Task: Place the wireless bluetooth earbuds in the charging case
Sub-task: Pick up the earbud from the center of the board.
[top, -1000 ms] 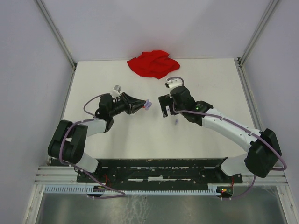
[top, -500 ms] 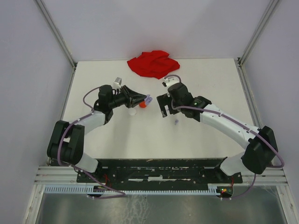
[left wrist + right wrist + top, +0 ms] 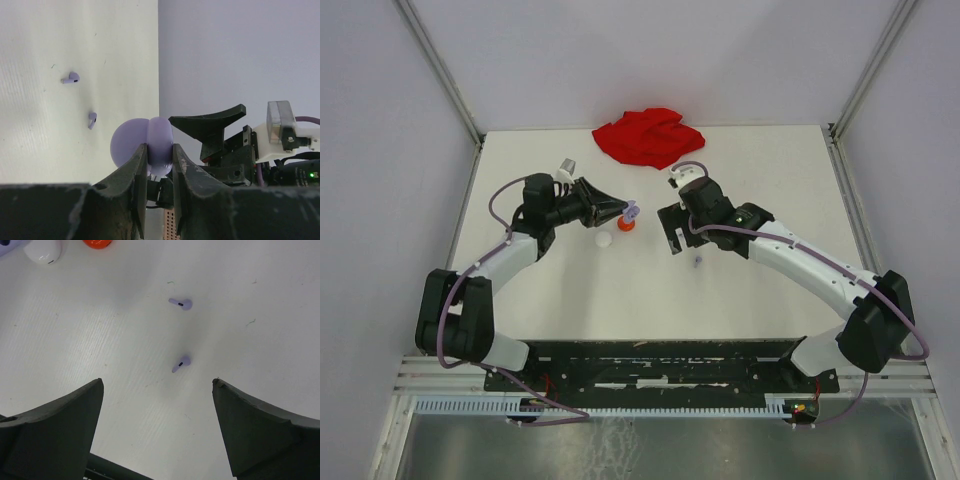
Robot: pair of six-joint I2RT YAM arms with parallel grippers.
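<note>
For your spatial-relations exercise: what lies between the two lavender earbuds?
Only bare table between the upper earbud and the lower earbud; the right wrist view shows it.

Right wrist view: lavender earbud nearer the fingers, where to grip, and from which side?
Likely the rounded head of the nearer lavender earbud, from straight above. It lies flat on the table, clear of the other earbud, its thin stem pointing lower left. The open right gripper should close across the stem's line.
</note>
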